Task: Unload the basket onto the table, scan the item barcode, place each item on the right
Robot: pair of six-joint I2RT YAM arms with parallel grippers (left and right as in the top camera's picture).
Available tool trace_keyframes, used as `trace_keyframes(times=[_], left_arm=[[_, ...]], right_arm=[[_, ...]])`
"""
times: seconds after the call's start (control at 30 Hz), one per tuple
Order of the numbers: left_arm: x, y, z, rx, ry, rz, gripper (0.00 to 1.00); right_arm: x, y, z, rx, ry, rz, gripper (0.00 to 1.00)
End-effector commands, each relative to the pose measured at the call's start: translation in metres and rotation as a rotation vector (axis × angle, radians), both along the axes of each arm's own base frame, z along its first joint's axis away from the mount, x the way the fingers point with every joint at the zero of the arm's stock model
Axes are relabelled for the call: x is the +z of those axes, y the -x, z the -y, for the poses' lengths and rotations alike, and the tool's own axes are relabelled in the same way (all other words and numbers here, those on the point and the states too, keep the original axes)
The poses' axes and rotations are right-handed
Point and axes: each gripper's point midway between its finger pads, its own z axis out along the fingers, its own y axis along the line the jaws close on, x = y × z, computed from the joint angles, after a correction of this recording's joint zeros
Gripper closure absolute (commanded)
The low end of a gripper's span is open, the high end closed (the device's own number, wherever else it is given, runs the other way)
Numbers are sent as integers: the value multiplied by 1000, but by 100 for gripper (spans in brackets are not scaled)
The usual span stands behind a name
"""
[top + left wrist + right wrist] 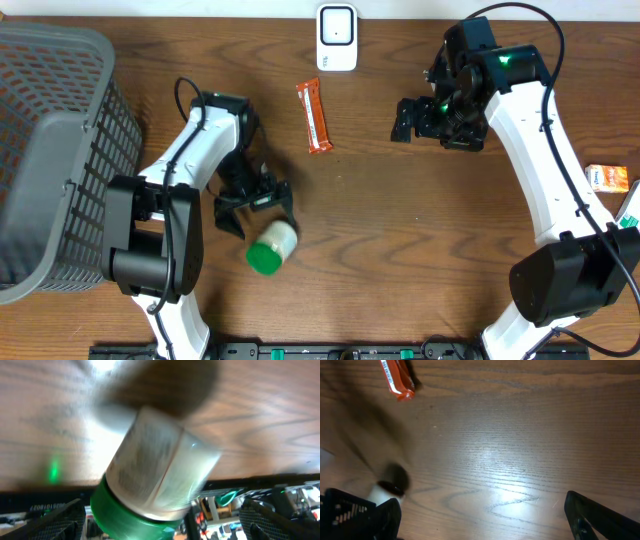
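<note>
Jaws of the left gripper (260, 220) are spread, nothing gripped, with the green-capped bottle (272, 247) lying apparently loose just beyond them; release is judged complete, and no closure around it is required.

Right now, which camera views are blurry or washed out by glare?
Left wrist: the green-capped bottle is smeared by blur, with glare on the table at the top. Right wrist: a bright reflection on the wood mid-frame, the orange snack bar soft. Overhead: sharp and evenly lit.
</note>
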Motion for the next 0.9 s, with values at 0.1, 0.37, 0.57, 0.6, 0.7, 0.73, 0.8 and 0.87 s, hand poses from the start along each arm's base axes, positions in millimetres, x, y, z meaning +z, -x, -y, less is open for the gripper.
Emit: trace_keyframes(times=[0.1,0.37,0.57,0.6,0.7,0.73,0.8,0.87], left_arm=[[5,-20,10,30,24,66,1],[1,-16,5,-53,-49,86,1],[16,-1,-2,-165,-49,89,0],[20,-2,-2,-175,-39,116,0],[39,-10,-2,-182,-20,231,0],[46,-12,-4,-182,-21,277,0],[65,-17,-10,-185,-41,385,0],[85,-18,-20,-180,-75,480,0]], right_arm=[[0,0,-1,19,0,5,1],[0,0,-1,22,5,3,1],[-1,1,-1,22,4,-1,1],[-2,3,-2,25,5,-6,1],[-10,9,-8,9,4,-39,1],[-15,14,-12,-14,3,-63,1],[-27,24,-22,-39,3,-110,1],[-39,37,-33,-52,14,-157,1]])
